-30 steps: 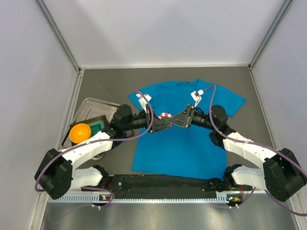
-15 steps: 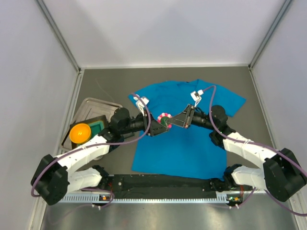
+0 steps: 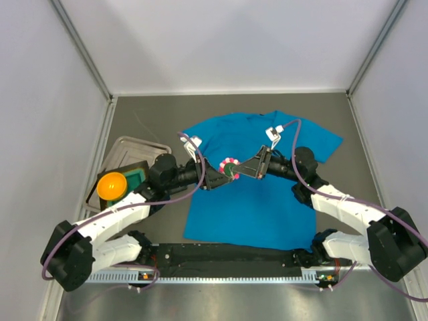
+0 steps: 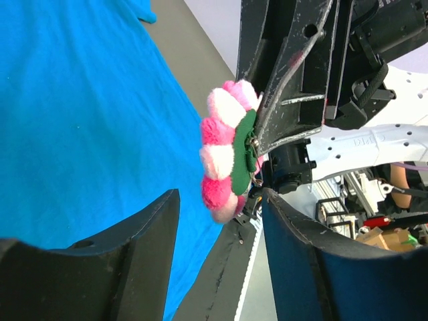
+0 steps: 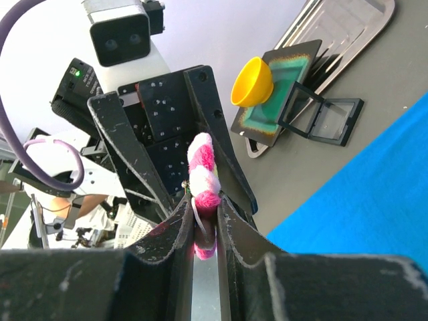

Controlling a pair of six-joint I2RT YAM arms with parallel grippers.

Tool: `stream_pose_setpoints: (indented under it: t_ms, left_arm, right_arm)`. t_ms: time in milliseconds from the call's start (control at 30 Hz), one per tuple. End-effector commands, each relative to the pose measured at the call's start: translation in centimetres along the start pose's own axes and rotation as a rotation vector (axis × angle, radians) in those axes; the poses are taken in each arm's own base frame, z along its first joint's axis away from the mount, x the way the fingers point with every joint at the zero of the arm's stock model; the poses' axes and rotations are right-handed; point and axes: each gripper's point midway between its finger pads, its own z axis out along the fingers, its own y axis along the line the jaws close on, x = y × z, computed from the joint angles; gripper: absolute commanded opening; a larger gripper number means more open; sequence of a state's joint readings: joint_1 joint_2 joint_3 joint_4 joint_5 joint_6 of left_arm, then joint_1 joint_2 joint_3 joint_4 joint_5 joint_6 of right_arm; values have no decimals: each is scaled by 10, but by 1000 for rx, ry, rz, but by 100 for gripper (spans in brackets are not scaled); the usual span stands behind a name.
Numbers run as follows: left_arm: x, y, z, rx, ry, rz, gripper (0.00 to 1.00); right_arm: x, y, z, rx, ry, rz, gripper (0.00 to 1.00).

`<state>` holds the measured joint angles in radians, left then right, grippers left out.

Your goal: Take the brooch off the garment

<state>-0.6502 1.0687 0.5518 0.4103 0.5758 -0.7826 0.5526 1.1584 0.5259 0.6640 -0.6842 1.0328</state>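
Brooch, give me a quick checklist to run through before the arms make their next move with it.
1. Right jaws shut on the brooch: ok.
2. Left jaws open, not touching the brooch: ok.
3. Brooch fully free of the garment: ok.
4. Pin on the brooch's green backing closed: cannot tell.
5. Garment lying flat on the table, not bunched under the arms: ok.

Garment (image 3: 254, 200): blue cloth, matt, fine smooth knit.
Brooch (image 4: 224, 160): fuzzy pink and white tufts on a green felt-like backing (a small metal fitting glints behind).
Left gripper (image 4: 219, 197): black, matt, scuffed.
Tray (image 3: 130, 144), left: dull brushed metal.
Table (image 3: 348, 127): smooth matt grey.
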Motion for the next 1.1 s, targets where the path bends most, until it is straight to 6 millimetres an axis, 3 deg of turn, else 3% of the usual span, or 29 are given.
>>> stream_pose_setpoints:
  t_ms: [0,233,533,700,867,1067]
  left_arm:
    - [-18,-13,-2,55,-70,2,57]
    - [-27,-14,-3,103,-88,-33,59]
    - [-21,-16,6,166,-40,-88,54]
    - [-20,-16,6,171,-37,-84,36]
    - [-18,-17,6,176,-24,-55,26]
    - [0,-13,11,194,128,-23,10]
  right_arm:
    - [-13,30,0,-91,-21,-72,0]
    - [-12,30,0,-89,-13,-80,0]
    - [-14,32,1,-95,-15,-84,0]
    - [-13,31,0,-91,-13,-83,0]
    - [-9,31,0,-97,8,-94,0]
    - [2,28,1,-116,97,-141,0]
